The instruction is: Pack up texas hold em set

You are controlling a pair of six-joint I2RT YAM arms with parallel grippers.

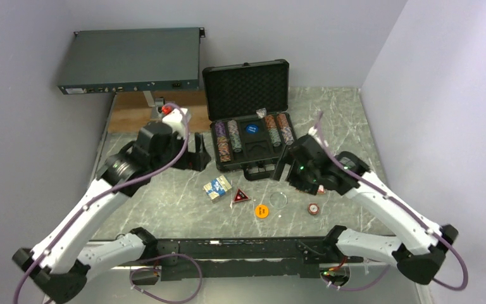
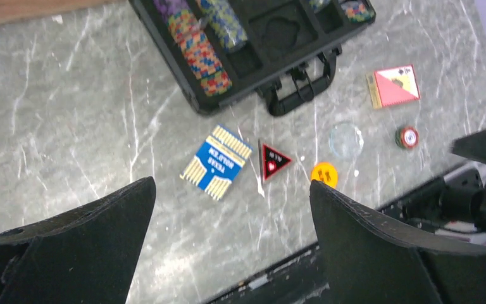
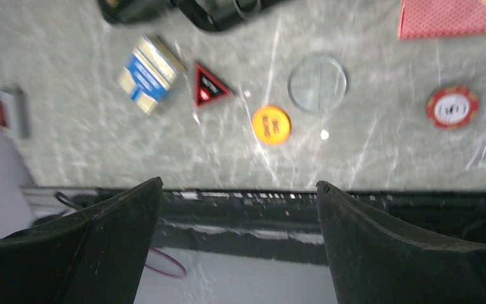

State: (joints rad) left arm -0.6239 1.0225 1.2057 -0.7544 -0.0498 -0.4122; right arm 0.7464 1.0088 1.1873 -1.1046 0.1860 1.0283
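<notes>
Black case (image 1: pixel 245 88) stands open at the back of the grey marbled surface (image 1: pixel 164 209), its foam-lined lid upright and its handle (image 2: pixel 297 92) toward the arms. 4 striped rows of chips (image 1: pixel 228 138) lie in the tray, 2 on each side, with a round blue button (image 1: pixel 251 128) between them.

The rest of the set lies loose on the surface in front of the case. It includes a blue deck of cards (image 2: pixel 216 162), with a red triangle (image 2: pixel 273 159) just beside it. Next come an orange button (image 2: pixel 324 174), a clear disc (image 2: pixel 345 139) and a single red chip (image 2: pixel 407 136), all apart from one another. A red deck (image 2: pixel 393 87) lies near the right side of the handle; in the top view it sits under the right arm, mostly hidden.

The left gripper (image 2: pixel 231 183) hangs above the surface left of the case, jaws spread wide and holding nothing. The right gripper (image 3: pixel 239 182) hovers at the case's front right corner, also spread wide and empty, looking down on the loose pieces.

A flat grey electronics box (image 1: pixel 130 60) is held up on a stand at the back left, above a wooden board (image 1: pixel 139 111).
</notes>
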